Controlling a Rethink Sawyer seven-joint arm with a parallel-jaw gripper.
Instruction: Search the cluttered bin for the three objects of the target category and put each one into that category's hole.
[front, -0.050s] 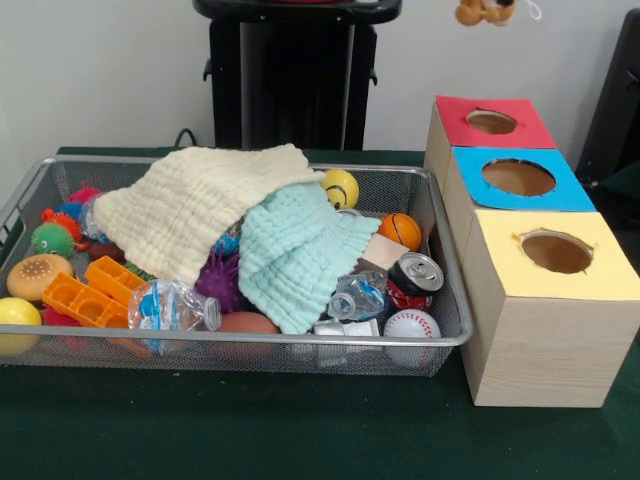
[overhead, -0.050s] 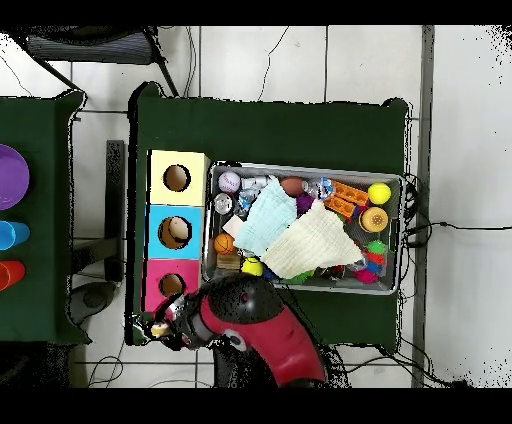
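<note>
The gripper (front, -0.050s: 486, 10), clenched on a small brown toy (overhead, -0.050s: 158, 327), hung beside the red-topped hole (front, -0.050s: 491, 121) at the boxes' far end, so I judged lowering and release came next.

This is a robotics lab, set up for a sorting trial rather than for living or office work. A worktop (front, -0.050s: 250, 430) draped in dark green cloth carries a wire mesh bin (front, -0.050s: 440, 330) of mixed toys, cloths and cans, and beside it a purpose-built wooden box (front, -0.050s: 540, 350) with red, blue and yellow tops, each cut with a round hole. From overhead, a red and black robot arm (overhead, -0.050s: 265, 335) reaches from its base, cables (overhead, -0.050s: 445, 228) trail over a pale tiled floor (overhead, -0.050s: 465, 130), and a second green-covered table (overhead, -0.050s: 40, 270) stands alongside.
</note>
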